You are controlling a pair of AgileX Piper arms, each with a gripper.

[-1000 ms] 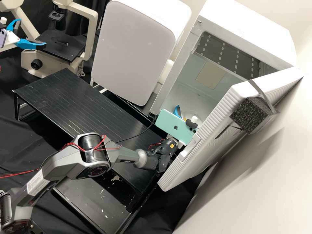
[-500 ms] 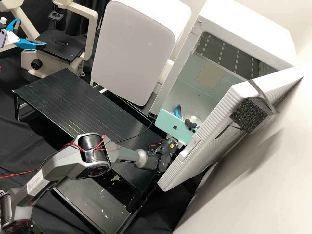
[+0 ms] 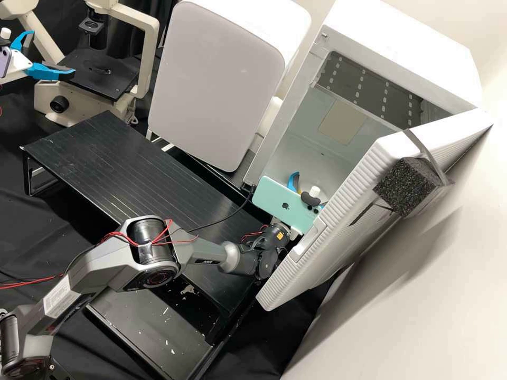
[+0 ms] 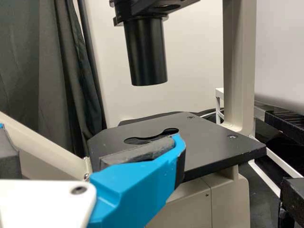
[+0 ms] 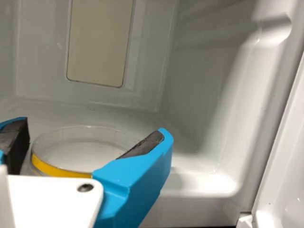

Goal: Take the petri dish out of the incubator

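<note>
The white incubator [image 3: 401, 47] stands at the right of the high view with its door [image 3: 343, 221] open. Low in its mouth is my right gripper [image 3: 310, 187], partly behind a green phone. In the right wrist view a clear petri dish [image 5: 80, 147] with a yellow band lies on the incubator floor [image 5: 199, 183]. My right gripper [image 5: 92, 128] is open there, one finger on each side of the dish, whose near edge is partly hidden. Over by the microscope at the upper left, my left gripper [image 3: 53, 53] is open and holds nothing; the left wrist view shows the left gripper [image 4: 92, 137] before the stage.
A microscope stage [image 3: 97, 74] stands behind the long black platform [image 3: 121, 163]. Beside the incubator is a closed white cabinet [image 3: 216, 84]. The open door, with a black foam block [image 3: 404, 187] on it, borders the right arm closely.
In the high view the right gripper's visible blue finger has shifted a little to the right inside the incubator mouth. The left arm has kept still.
</note>
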